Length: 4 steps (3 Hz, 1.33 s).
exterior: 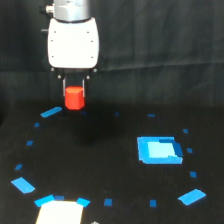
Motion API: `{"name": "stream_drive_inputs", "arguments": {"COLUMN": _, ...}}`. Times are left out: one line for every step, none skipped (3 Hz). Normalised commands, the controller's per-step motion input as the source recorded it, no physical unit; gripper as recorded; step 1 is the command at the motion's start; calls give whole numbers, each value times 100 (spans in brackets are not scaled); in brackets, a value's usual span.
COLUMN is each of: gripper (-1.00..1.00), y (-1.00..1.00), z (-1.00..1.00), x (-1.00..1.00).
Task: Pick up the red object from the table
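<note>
Exterior view: end effector (74, 92) fingers partly hide red object (74, 98).

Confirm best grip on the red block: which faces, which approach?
Take the red block across opposite side faces from straight above, as the tool has it now. It is a short upright prism about as wide as the tool's opening, so flat sides suit parallel fingers.

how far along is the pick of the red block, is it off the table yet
Done: the end effector has its fingers on either side of the red object, apparently shut on it. In hand: the block seems raised above the table, though one view cannot confirm clearance. Left: at most lifting it higher; the blue rectangle sits untouched on the exterior view's right.
</note>
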Motion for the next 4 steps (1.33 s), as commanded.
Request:
{"name": "stream_drive_inputs", "arguments": {"gripper": -100, "y": 21, "z": 23, "x": 18}}
{"name": "stream_drive_inputs", "arguments": {"gripper": -56, "y": -7, "z": 13, "x": -22}}
{"name": "stream_drive_inputs", "arguments": {"gripper": -47, "y": 28, "z": 53, "x": 1}}
{"name": "stream_drive_inputs", "arguments": {"gripper": -100, "y": 5, "z": 100, "x": 17}}
